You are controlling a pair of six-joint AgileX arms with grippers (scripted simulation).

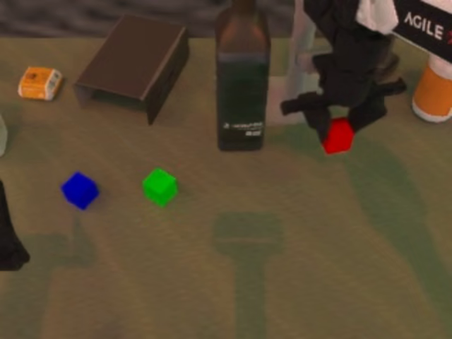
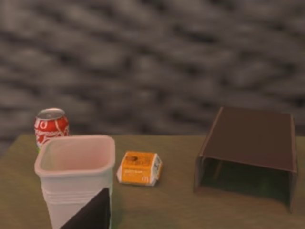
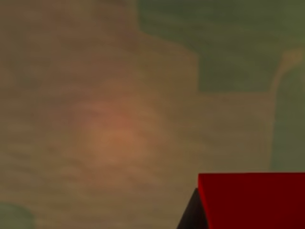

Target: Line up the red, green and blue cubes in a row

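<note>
Top view: right hand [image 1: 340, 126] sits in the upper right of the frame, fingers closed on the red cube [image 1: 338, 136]. That cube shows just below the black fingers, right of the bottle [image 1: 242, 78]. Can't tell from this view whether the cube is touching the tabletop [image 1: 318, 247] or lifted off it. Right wrist view: red cube [image 3: 252, 200] fills the lower right corner with a dark finger [image 3: 193, 214] edge against its side; the rest is bare tabletop with shadow patches.

Green cube [image 1: 160, 186] sits left of centre, on the tabletop, well apart from the red one. Blue cube [image 1: 79, 190] is just left of green, gap between them, roughly level with it. Red is higher in the frame than both, and the bottle stands between it and them.

Other stuff: brown open box [image 1: 134, 63] in the upper left, small orange-and-white box [image 1: 39, 82] at the far upper left, orange-and-white container [image 1: 436, 92] at the right edge behind the right arm.

Left arm [image 1: 10, 240] is parked at the lower left edge; only part of its hand is visible in the top view, so can't tell its finger state. Left wrist view shows a white cup [image 2: 76, 176], red can [image 2: 51, 126], the orange-and-white box [image 2: 139, 168] and the brown box [image 2: 248, 152].
</note>
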